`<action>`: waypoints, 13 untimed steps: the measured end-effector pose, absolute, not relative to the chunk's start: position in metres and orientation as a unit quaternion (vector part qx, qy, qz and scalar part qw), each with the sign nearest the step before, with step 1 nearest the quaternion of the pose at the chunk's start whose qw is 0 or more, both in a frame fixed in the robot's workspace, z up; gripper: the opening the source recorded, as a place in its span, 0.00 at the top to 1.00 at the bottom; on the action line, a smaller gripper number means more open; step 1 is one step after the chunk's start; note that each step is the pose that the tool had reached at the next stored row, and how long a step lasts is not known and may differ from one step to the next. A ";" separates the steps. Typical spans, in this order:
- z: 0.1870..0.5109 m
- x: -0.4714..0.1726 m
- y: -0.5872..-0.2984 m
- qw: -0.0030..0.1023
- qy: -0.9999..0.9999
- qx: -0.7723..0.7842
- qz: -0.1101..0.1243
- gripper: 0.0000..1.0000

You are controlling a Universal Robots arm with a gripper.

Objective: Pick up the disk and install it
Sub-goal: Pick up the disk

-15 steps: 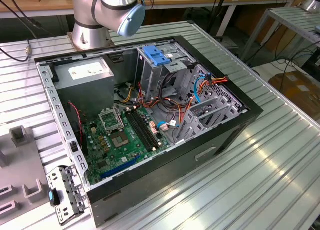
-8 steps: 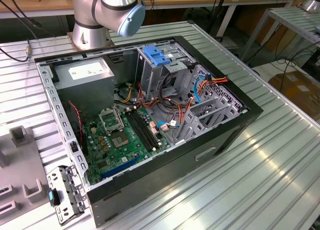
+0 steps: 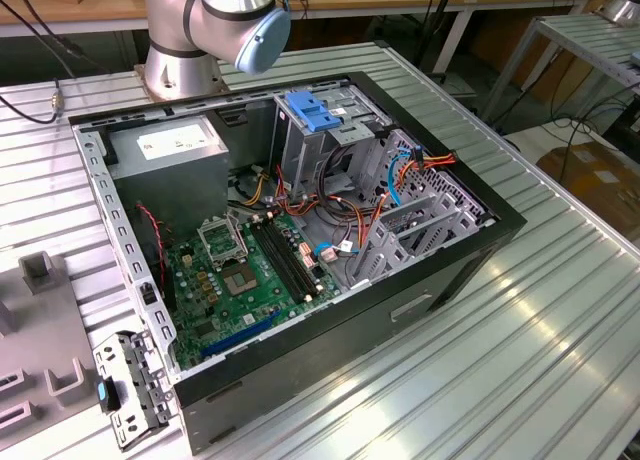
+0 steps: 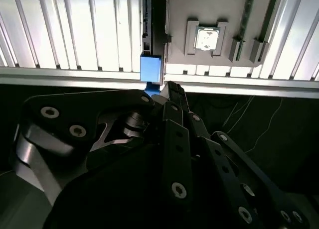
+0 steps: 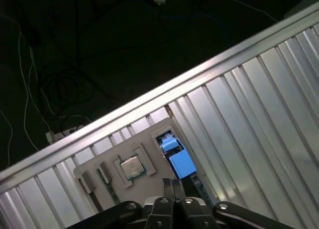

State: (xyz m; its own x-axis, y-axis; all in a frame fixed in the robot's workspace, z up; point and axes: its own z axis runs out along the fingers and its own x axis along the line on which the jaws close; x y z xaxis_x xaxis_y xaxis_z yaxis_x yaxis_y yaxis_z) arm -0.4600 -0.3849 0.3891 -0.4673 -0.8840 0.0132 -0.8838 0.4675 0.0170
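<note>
the disk [image 5: 178,161] stands on its narrow edge just beside the grey fixture plate [image 5: 149,139], on a side of the plate with only bare table beyond it. in both wrist views the part that shows best is its blue plastic bracket [image 4: 150,69], with the thin metal body running on along the plate's side. in the exterior view the disk [image 3: 125,390] does not show.

the gripper [image 5: 168,181] hangs over the plate's edge, near the blue end of the disk. its two fingertips sit pressed together with nothing between them, and in the second wrist view the gripper [image 4: 169,87] looks the same. no contact with the disk shows.

as a judgement, the disk is dense and stiff for its size, so it will not bend in a grip, but its flat metal faces are smooth and could slide under a light squeeze. it likely takes knocks badly. the blue bracket is thinner plastic and probably flexes. the soundest hold looks to be across the two broad faces near the upper edge, away from the plate, with the pads on metal and not on the bracket's tab.
</note>
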 end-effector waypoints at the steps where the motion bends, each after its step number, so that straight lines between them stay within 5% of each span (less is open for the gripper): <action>1: 0.389 -0.460 -0.385 0.010 -0.854 0.520 -0.004 0.89; 13: 0.384 -0.460 -0.378 0.009 -0.820 0.572 -0.006 0.89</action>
State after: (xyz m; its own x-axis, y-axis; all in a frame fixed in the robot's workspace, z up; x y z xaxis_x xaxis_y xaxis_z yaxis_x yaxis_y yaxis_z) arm -0.4600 -0.3783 0.3837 -0.3462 -0.9381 0.0076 -0.9379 0.3463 0.0195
